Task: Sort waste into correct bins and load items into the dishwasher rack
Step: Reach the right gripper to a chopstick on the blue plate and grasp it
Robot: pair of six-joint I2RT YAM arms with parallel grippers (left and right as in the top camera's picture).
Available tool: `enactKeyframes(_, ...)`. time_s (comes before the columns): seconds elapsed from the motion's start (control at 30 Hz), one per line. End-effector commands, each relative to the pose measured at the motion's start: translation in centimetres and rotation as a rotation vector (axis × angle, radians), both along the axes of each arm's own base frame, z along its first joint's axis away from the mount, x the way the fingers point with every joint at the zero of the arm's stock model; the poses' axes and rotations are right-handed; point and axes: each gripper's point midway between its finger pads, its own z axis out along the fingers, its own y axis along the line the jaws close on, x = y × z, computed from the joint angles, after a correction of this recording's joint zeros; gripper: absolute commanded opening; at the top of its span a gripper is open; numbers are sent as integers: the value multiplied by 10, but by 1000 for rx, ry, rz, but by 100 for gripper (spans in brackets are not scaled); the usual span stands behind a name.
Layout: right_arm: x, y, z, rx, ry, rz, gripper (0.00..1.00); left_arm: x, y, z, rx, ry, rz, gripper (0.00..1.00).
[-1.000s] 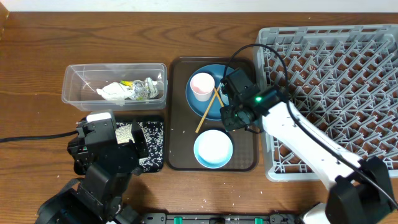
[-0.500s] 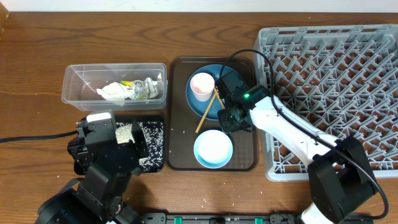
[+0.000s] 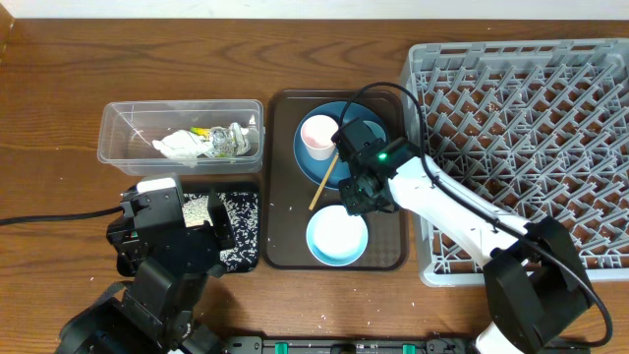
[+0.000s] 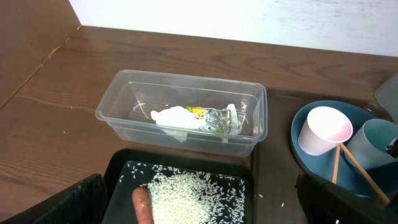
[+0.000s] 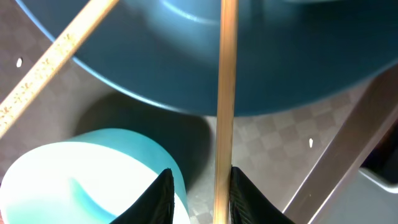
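From overhead, my right gripper (image 3: 356, 194) sits low over the brown rectangular serving tray (image 3: 285, 251), at the gap between the large dark-blue round plate (image 3: 305, 162) and the pale-blue round bowl (image 3: 337, 236). I am there for the wooden chopsticks (image 3: 323, 180). The one that shows leans from the plate down to the tray, which I judge leaves room for a finger beneath it. The other stick lies hidden under my arm. The pink cup (image 3: 317, 135) sits on the plate, and the large grey lattice dishwasher rack (image 3: 531, 147) stands just right of the tray.

In the left wrist view, my left gripper (image 4: 199, 214) is spread wide and holds nothing; only its dark fingers show, at the bottom corners. It is parked above the shallow black rectangular tray (image 4: 115, 173), which holds the loose white rice grains (image 4: 186, 193) and the small orange carrot (image 4: 142, 208), cut off by the frame edge. Beyond it, the clear rectangular plastic tub (image 4: 186, 78) holds the crumpled white paper (image 4: 169, 117), the crinkled foil wrapper (image 4: 219, 120) and a sliver of yellow-green packet (image 4: 199, 112). The light-blue cup (image 4: 376, 146) shows here, beside the pink one.

In the right wrist view, my fingers (image 5: 158, 193) stand either side of one stick, jaws part-closed. The stick lies close to the right finger, with a gap on the left. The tips are in view, so I can tell that it is not clamped.
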Motion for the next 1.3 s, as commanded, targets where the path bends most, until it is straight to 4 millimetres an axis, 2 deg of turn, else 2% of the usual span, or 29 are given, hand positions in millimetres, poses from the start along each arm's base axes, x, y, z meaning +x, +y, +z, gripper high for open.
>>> enactKeyframes(0.0, -6, -2, -5, -27, 15, 7, 28, 0, 5, 7, 0, -21, 26, 99)
enactKeyframes(0.17, -8, -11, -5, -74, 17, 1, 29, 0, 5, 7, 1, -21, 26, 99)
enactKeyframes(0.83, -7, -12, -5, -79, 12, 0, 16, 0, 5, 7, 1, -21, 26, 99)
enactKeyframes(0.93, -7, -12, -6, -79, 13, 0, 9, 0, 5, 7, 1, -21, 26, 99)
enactKeyframes(1.0, -7, -13, -5, -80, 14, 0, 8, 0, 5, 7, 1, -21, 26, 99)
enactKeyframes(1.07, -10, -15, -6, -89, 25, 1, 1, 0, 5, 7, 1, -21, 26, 99)
enactKeyframes(1.27, -16, -19, -6, -107, 49, 1, 1, 0, 5, 7, 1, -21, 26, 99)
